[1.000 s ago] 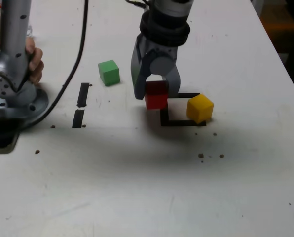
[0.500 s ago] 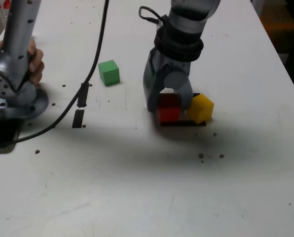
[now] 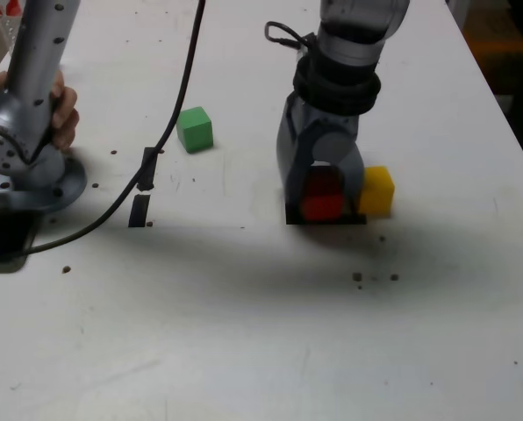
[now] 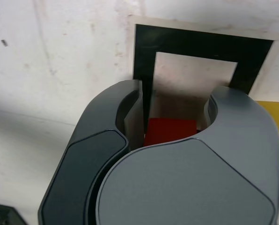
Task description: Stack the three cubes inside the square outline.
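Since 1 second ago, the red cube (image 3: 322,205), clamped in the gripper (image 3: 324,203), has been carried over the square outline (image 4: 202,49); the yellow cube (image 3: 377,190) was nudged aside. 0 cubes are stacked; the green cube (image 3: 194,129) remains well apart.

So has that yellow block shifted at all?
Yes. The yellow block slid toward the exterior view's right, away from the black tape strips.
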`<state>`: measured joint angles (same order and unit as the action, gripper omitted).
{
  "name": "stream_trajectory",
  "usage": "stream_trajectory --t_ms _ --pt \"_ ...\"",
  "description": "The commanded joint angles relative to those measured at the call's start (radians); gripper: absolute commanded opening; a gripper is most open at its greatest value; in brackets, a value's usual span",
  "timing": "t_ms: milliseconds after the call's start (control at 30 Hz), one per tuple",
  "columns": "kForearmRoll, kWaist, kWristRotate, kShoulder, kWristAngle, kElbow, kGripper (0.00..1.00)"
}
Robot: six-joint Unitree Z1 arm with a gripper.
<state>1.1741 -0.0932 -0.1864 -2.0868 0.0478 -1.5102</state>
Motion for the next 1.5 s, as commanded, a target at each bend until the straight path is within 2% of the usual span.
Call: stream_trajectory --t_ms 0,333,600,933,1167,1467 --pt "-0.005 0.001 0.004 -0.004 -0.011 -0.003 0.15" --pt "-0.009 0.02 0.012 0.01 -0.052 0.015 0.16" --pt "-0.016 0.024 0.02 0.025 -0.053 0.032 0.19" --pt "-0.021 0.024 0.043 0.036 -0.042 0.04 0.41" --pt "-0.021 0.024 0.048 0.034 -0.03 0.047 0.62" --pt "-0.042 0.024 0.051 0.034 -0.038 0.041 0.76"
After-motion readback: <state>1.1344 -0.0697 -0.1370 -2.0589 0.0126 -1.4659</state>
